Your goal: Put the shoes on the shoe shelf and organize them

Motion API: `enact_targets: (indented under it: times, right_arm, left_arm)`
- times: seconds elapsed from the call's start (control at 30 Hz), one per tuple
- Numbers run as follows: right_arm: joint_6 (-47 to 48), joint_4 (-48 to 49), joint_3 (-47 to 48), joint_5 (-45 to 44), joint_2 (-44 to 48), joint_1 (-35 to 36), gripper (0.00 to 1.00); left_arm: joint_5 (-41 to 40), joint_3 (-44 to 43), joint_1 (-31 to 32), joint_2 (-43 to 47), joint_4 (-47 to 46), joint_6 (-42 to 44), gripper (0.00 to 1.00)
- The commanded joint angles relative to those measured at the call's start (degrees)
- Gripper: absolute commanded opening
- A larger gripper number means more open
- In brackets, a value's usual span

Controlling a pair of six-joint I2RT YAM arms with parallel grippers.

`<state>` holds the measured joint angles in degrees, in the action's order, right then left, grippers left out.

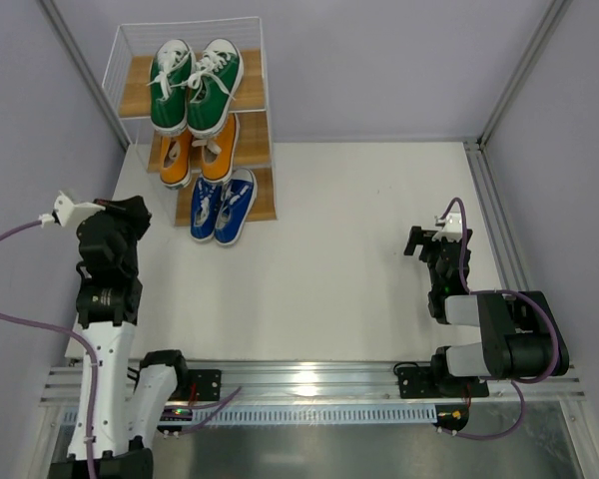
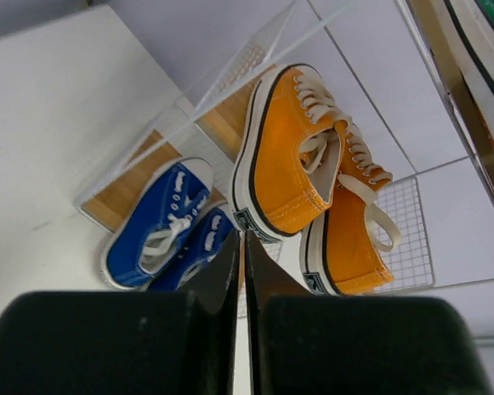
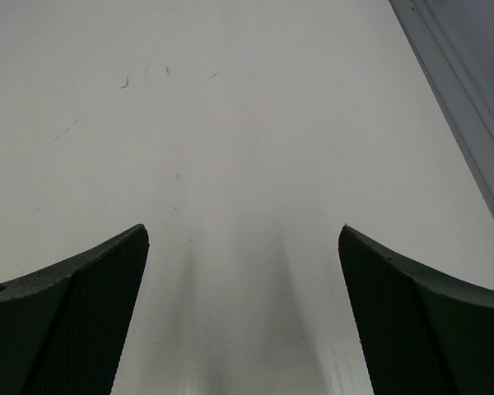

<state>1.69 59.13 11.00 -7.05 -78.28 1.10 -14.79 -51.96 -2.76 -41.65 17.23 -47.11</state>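
Observation:
The shoe shelf (image 1: pixel 134 96) stands at the back left. The green pair (image 1: pixel 195 85) is on the top tier, the orange pair (image 1: pixel 200 150) on the middle tier, the blue pair (image 1: pixel 223 207) on the bottom tier. My left gripper (image 1: pixel 138 211) is shut and empty, just left of the bottom tier. In the left wrist view its tips (image 2: pixel 243 240) are in front of the orange shoes (image 2: pixel 292 156) and the blue shoes (image 2: pixel 160 222). My right gripper (image 1: pixel 416 242) is open and empty over bare table at the right, as the right wrist view (image 3: pixel 243 230) shows.
Grey walls with metal posts close in the table on the left, back and right. A metal rail (image 1: pixel 309 381) runs along the near edge by the arm bases. A rail (image 3: pixel 461 90) also borders the table's right side.

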Motion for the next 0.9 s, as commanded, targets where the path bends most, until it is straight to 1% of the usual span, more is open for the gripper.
enact_targets:
  times: [0.0,0.03,0.07,0.13,0.17,0.23,0.27,0.3,0.37,0.47,0.5,0.53,0.57,0.6,0.77,0.87]
  right_arm:
    - [-0.29,4.32,0.95,0.72,0.06,-0.14,0.97]
    - [-0.20,4.41,0.95,0.72,0.06,-0.22,0.97]
    - [-0.29,4.41,0.86,0.81,0.06,-0.22,0.97]
    - [-0.29,4.32,0.86,0.72,0.06,-0.22,0.97]
    - [-0.20,4.41,0.95,0.72,0.06,-0.22,0.97]
    - [-0.20,4.41,0.86,0.72,0.06,-0.22,0.97]
    - [-0.20,4.41,0.95,0.72,0.06,-0.14,0.97]
    - [-0.20,4.41,0.95,0.72,0.14,-0.22,0.97]
    - [-0.20,4.41,0.95,0.81,0.06,-0.14,0.97]
    - [-0.20,4.41,0.95,0.72,0.06,-0.14,0.97]
    - [-0.20,4.41,0.86,0.81,0.06,-0.14,0.97]
    - [-0.20,4.41,0.95,0.72,0.14,-0.14,0.97]
    - [-0.20,4.41,0.95,0.72,0.15,-0.22,0.97]
    - [-0.20,4.32,0.95,0.72,0.15,-0.14,0.97]
    - [-0.20,4.41,0.95,0.72,0.14,-0.22,0.97]
    - [-0.20,4.41,0.95,0.81,0.14,-0.22,0.97]
  left_arm:
    - [14.50,2.65,-4.08,-3.17,-9.39,-14.66,0.00]
    - [16.87,4.14,-4.79,-3.87,-13.07,-16.94,0.00]
    - [18.37,4.50,-5.49,-4.40,-13.97,-20.35,0.01]
    - [20.93,5.55,-6.64,-5.02,-16.26,-23.19,0.00]
    - [21.63,5.82,-6.81,-4.67,-16.70,-25.38,0.20]
    - [23.31,6.87,-7.34,-3.88,-16.36,-28.37,0.67]
    - [23.31,7.31,-7.78,-3.53,-15.92,-29.17,0.97]
    - [22.62,7.49,-7.96,-2.74,-14.61,-29.61,1.00]
    - [22.69,8.54,-8.39,-2.74,-15.12,-30.75,1.00]
    - [24.80,12.31,-10.32,-4.22,-23.10,-37.68,1.00]
    - [25.24,13.37,-10.85,-5.01,-27.91,-42.23,1.00]
    - [26.90,14.08,-11.64,-7.20,-30.39,-44.36,1.00]
    - [27.87,14.95,-13.30,-8.35,-35.29,-46.21,1.00]
    - [28.84,14.88,-13.93,-9.41,-36.91,-47.88,1.00]
    - [32.00,9.88,-16.04,-15.73,-38.50,-48.34,1.00]
    - [32.98,8.55,-16.31,-18.80,-40.95,-48.51,1.00]
